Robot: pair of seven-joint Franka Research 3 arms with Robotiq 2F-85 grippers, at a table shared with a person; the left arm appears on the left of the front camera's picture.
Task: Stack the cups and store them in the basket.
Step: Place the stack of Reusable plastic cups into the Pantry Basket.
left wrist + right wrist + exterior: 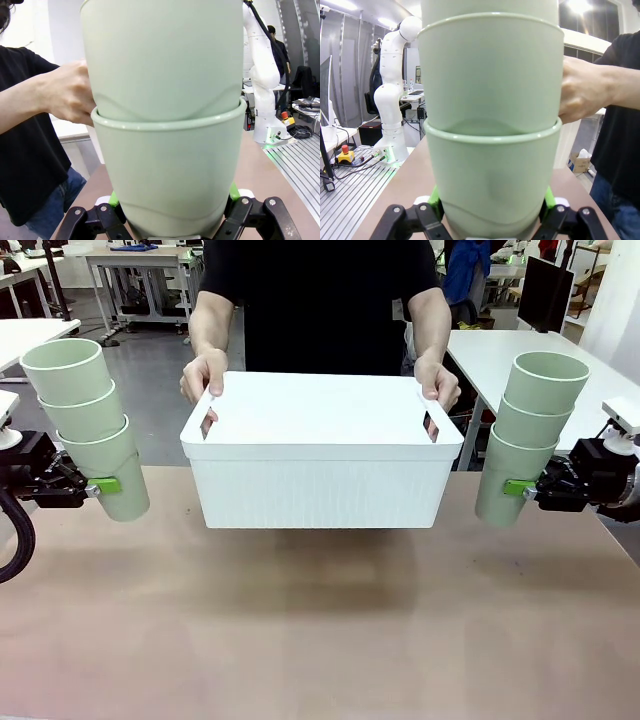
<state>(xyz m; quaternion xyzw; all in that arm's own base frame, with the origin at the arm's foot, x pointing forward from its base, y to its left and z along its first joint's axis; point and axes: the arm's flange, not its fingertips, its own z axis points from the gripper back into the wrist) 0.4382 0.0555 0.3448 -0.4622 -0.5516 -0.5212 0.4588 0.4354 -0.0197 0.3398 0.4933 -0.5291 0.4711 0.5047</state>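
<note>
Cups [530,390], front view: near-upright stacks of three flank the person-held basket [320,490], the left stack [90,430] clamped in the left gripper [100,485] at its nine o'clock, the right stack [525,455] in the right gripper [520,487] at three, equally near; both wrist views show fingers [107,222] pinching the bottom cup [170,175].

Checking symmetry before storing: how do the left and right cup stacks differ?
The left cup stack leans to picture left, the right cup stack to picture right. The left gripper holds the first, the right gripper the second. Both: three cups, gripped at the bottom cup.
</note>
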